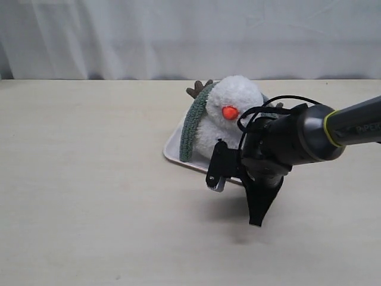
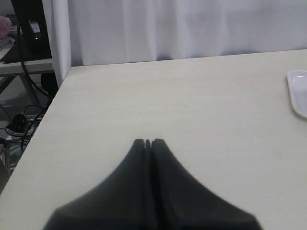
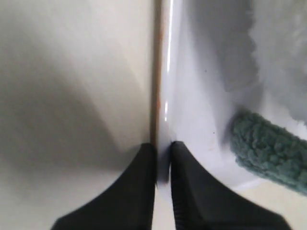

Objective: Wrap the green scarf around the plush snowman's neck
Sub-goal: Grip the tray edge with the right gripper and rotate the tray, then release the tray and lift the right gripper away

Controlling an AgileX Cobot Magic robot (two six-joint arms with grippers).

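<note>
Straddling the rim of the white tray [image 3: 192, 96], the right gripper [image 3: 163, 146] is seen with its jaws drawn narrow. One finger is set on the table side and the other inside the tray, so the rim is pinched between them. Just past the inner finger, an end of the green scarf [image 3: 268, 153] is laid on the tray floor, and beyond it the fluff of the plush snowman [image 3: 283, 57] is made out, blurred.

On the outer finger's side, only bare table [image 1: 89, 179] is found.

In the exterior view the snowman is shown sitting on the tray directly ahead of this gripper, with the scarf draped over its shoulder and hanging down the side away from the hand. None of that drape is given by the right wrist view.

The left gripper [image 2: 147, 142] is shown only by its own wrist view. Its fingers are pressed together on nothing, above bare table, with one corner of the tray well off to one side.
</note>
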